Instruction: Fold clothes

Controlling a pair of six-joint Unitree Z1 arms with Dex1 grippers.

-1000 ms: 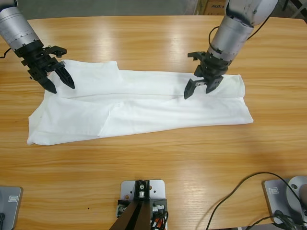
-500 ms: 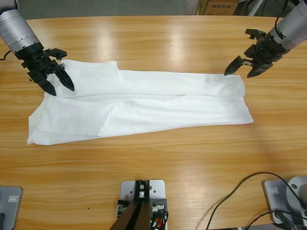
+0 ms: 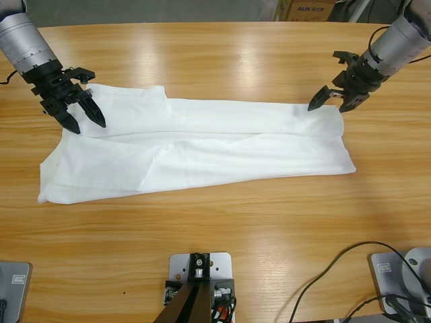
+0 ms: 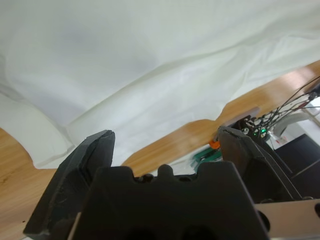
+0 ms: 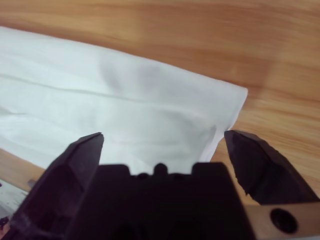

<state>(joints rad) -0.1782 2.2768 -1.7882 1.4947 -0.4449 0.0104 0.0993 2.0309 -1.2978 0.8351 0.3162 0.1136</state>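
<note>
T-shirt [image 3: 202,145]: I see it folded into a long band, flat across the bench [image 3: 215,229].
Left end effector [image 3: 86,120]: jaws spread, empty, over the shirt's left end.
Right end effector [image 3: 328,105]: spread, empty, at the far right corner.
Wrist views: cloth under both.
Writing: carton [image 3: 306,9] in the high view, partly readable, "AUX".

L tool [image 3: 82,116] and R tool [image 3: 329,103] both w/ jaws spread wide, angled down, well apart.
</note>
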